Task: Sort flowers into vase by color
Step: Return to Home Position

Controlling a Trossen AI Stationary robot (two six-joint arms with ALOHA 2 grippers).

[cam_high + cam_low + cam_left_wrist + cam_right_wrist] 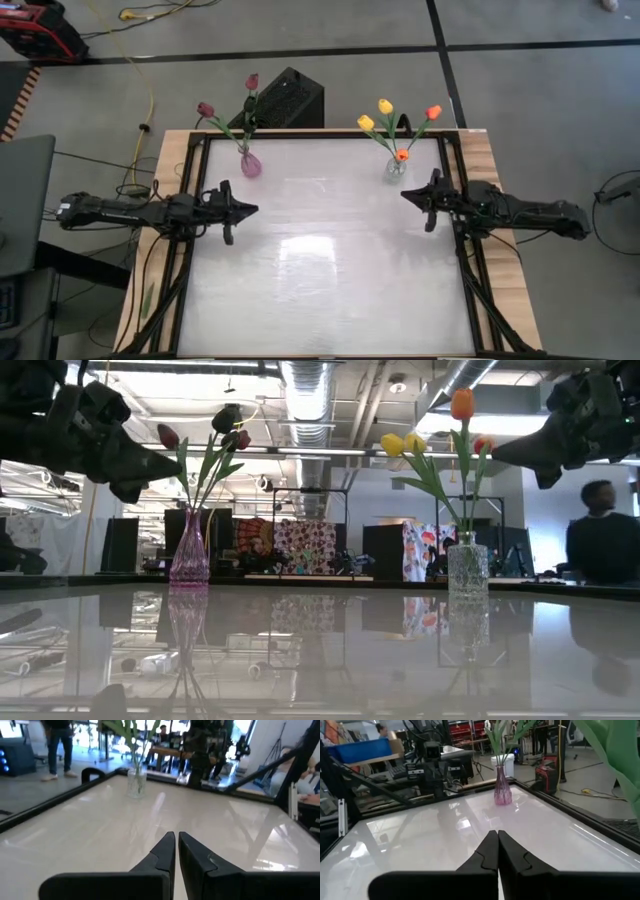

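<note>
A pink glass vase (pixel 250 163) at the table's far left holds maroon tulips (pixel 206 109) by their stems; it also shows in the low view (pixel 189 557) and the right wrist view (pixel 502 792). A clear glass vase (pixel 396 167) at the far right holds yellow tulips (pixel 385 106) and orange-red tulips (pixel 433 112); it also shows in the low view (pixel 466 569) and the left wrist view (pixel 136 782). My left gripper (pixel 254 209) hovers shut and empty at the left side (pixel 176 836). My right gripper (pixel 404 194) hovers shut and empty at the right side (pixel 497 833).
The white tabletop (pixel 320 260) lies bare between the arms inside a black frame (pixel 455 150). A black box (pixel 285 100) stands behind the far edge. A person (pixel 603 535) stands in the room beyond the table.
</note>
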